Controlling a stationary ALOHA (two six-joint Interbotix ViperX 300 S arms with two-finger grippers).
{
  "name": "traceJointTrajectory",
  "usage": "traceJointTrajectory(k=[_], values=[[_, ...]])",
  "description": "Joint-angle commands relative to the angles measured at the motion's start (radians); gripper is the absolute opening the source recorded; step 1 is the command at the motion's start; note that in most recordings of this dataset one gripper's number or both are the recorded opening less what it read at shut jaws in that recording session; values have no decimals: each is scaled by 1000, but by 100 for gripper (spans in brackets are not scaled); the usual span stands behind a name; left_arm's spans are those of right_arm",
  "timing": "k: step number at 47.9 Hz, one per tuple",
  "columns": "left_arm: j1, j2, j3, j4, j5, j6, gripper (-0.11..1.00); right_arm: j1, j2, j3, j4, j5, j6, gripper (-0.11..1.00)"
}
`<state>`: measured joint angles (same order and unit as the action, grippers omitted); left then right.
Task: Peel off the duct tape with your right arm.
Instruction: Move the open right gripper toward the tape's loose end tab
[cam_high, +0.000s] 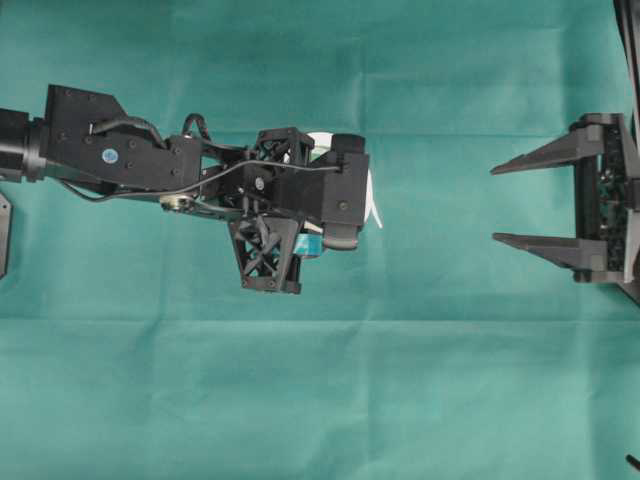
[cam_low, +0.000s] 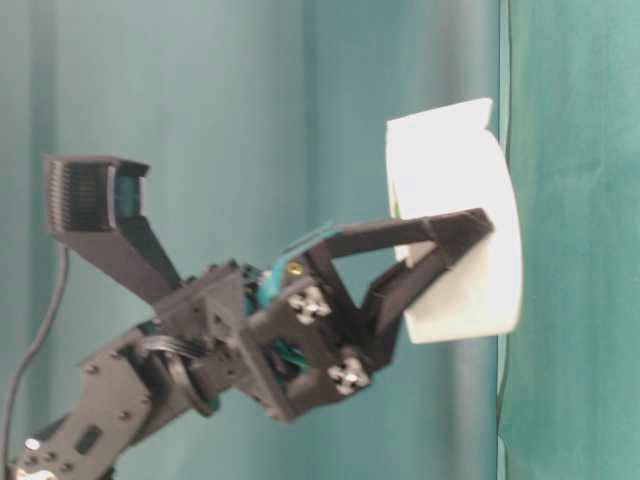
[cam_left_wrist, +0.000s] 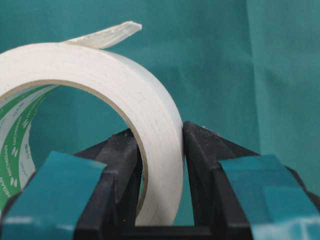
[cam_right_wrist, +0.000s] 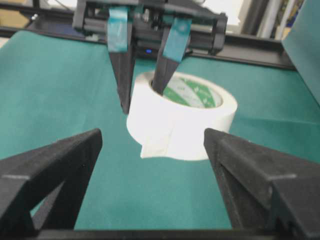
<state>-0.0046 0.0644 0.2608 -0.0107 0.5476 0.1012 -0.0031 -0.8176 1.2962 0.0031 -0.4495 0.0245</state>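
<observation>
Two black fingers (cam_right_wrist: 55, 172) of the right gripper (cam_high: 520, 205) fill the near edge of the right wrist view, spread wide and holding nothing, well apart from the duct tape (cam_right_wrist: 181, 120); the roll is held above the green cloth (cam_high: 320, 400); its loose strip end (cam_right_wrist: 157, 145) faces the right gripper; the left gripper (cam_right_wrist: 145, 85) pinches the roll's wall, one finger inside the core, one outside.

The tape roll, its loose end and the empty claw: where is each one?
duct tape (cam_right_wrist: 186, 117): right wrist view, outer white wall of the roll.
loose strip end (cam_left_wrist: 112, 34): left wrist view, lifted flap above the roll.
right gripper (cam_high: 505, 203): overhead view, gap between its open fingertips.
</observation>
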Motion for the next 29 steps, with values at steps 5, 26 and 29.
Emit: traceJointTrajectory(k=[5, 26, 29], values=[[2, -37, -64, 2, 41, -3, 23, -5, 67, -60, 18, -15, 2, 64], [-11, -41, -74, 2, 61, -3, 23, -38, 275, -153, 57, -15, 2, 64], [-11, -41, -74, 2, 61, -3, 23, -38, 305, -170, 66, -14, 2, 64]])
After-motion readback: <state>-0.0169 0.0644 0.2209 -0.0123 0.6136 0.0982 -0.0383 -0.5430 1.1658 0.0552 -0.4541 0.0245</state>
